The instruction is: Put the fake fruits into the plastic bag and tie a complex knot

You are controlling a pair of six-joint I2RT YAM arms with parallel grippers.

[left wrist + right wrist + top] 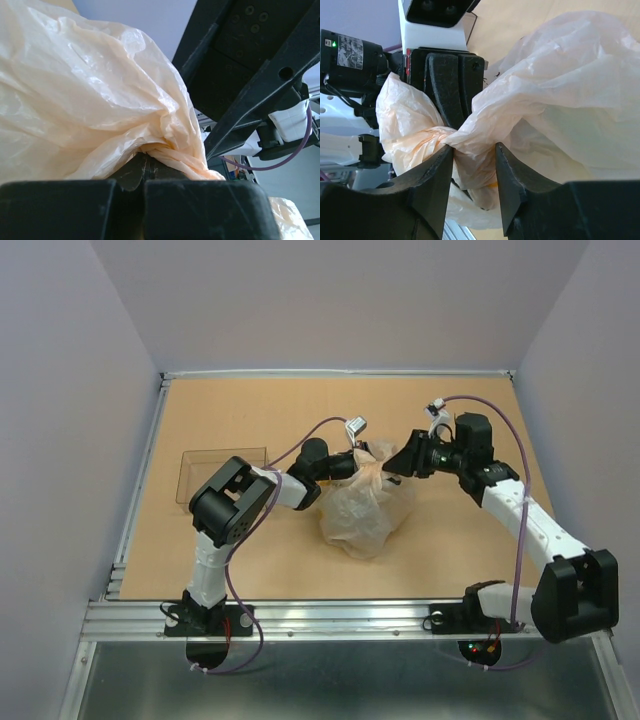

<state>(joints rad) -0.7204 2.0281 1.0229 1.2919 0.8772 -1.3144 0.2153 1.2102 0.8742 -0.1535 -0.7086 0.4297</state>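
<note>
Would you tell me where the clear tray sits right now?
In the top view, the clear tray sits left of centre on the table, beside the left arm's elbow, apart from the plastic bag.
</note>
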